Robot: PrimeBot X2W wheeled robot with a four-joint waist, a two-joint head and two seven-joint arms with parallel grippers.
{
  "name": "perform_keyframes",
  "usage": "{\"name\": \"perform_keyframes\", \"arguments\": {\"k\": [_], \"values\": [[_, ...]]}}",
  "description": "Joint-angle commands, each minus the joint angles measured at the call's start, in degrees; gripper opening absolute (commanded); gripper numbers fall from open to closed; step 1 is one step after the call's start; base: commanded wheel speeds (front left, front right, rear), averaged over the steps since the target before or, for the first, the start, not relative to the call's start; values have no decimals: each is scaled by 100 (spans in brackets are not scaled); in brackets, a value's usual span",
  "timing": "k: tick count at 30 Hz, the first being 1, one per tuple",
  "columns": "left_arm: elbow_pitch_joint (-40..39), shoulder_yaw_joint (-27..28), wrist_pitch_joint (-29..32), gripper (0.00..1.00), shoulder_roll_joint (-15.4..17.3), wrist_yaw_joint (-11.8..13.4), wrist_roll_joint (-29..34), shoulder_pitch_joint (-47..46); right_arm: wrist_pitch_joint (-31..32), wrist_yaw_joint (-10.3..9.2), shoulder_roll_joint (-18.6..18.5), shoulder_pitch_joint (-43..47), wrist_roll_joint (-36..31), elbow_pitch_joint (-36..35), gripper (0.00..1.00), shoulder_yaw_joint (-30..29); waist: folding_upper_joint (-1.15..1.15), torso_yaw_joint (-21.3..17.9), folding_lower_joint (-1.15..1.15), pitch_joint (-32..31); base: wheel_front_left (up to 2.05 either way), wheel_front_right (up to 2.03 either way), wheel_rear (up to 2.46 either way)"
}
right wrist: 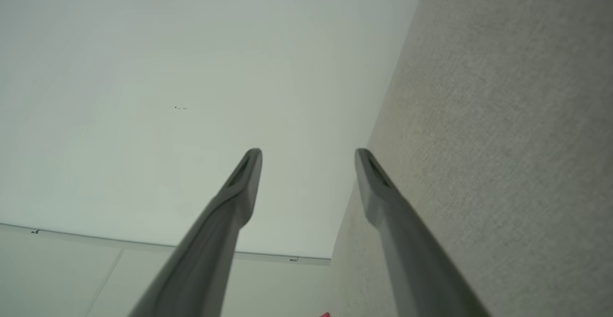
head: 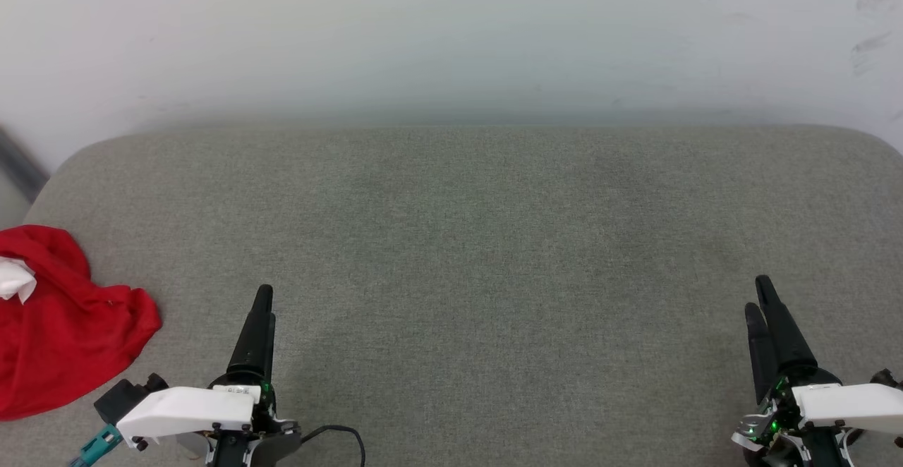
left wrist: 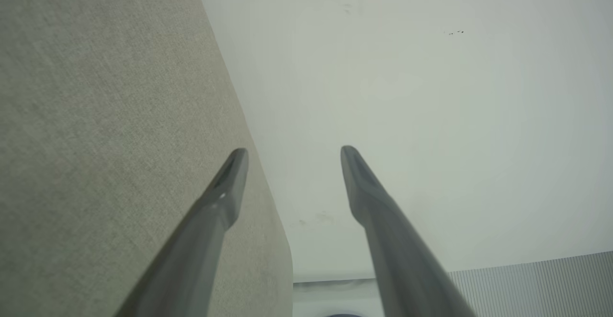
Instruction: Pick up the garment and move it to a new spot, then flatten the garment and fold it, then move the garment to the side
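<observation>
**Jaws spread on both arms, nothing in them**

Left gripper [head: 264,298] sits at the lower left of the head view. Its fingers are stacked one behind the other from that angle and point up the frame over the grey fabric tabletop [head: 465,227]. Its wrist view makes it plain: jaws well apart, a bare gap between them, nothing gripped.

Right gripper [head: 756,296] mirrors it at the lower right. Same story through its own wrist view: jaws spread wide, nothing held.

And the garment [head: 63,326]? It's over at the far left edge of the head view, a crumpled red heap with a scrap of white showing on its left side. It lies on the tabletop and runs out of the frame. It is near the left gripper but clearly apart from it, off to the left of it in the picture.

White wall [head: 451,29] stands behind the tabletop's far edge. A tiny sliver of red peeks in at the bottom edge of the right wrist view, too little to say more.
</observation>
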Motion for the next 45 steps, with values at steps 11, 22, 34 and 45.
{"name": "perform_keyframes", "arguments": {"k": [11,22,34,45], "values": [[-418,-241,-285,100,14,2,1561,-156,-303,0,-66,4,-1833,-353,100,-22,0,14,0,-19,0,0,0],[-492,-458,-511,100,17,118,3030,-130,-346,0,-62,79,-3430,-650,100,70,0,9,0,-44,0,0,0],[-477,-561,-725,100,20,204,4397,-94,-222,0,-76,165,-4913,-910,100,129,0,1,0,-57,0,0,0],[-413,-612,-886,100,28,251,5223,-62,-133,0,-24,234,-5812,-1053,100,55,0,-12,0,-68,0,0,0]]}}
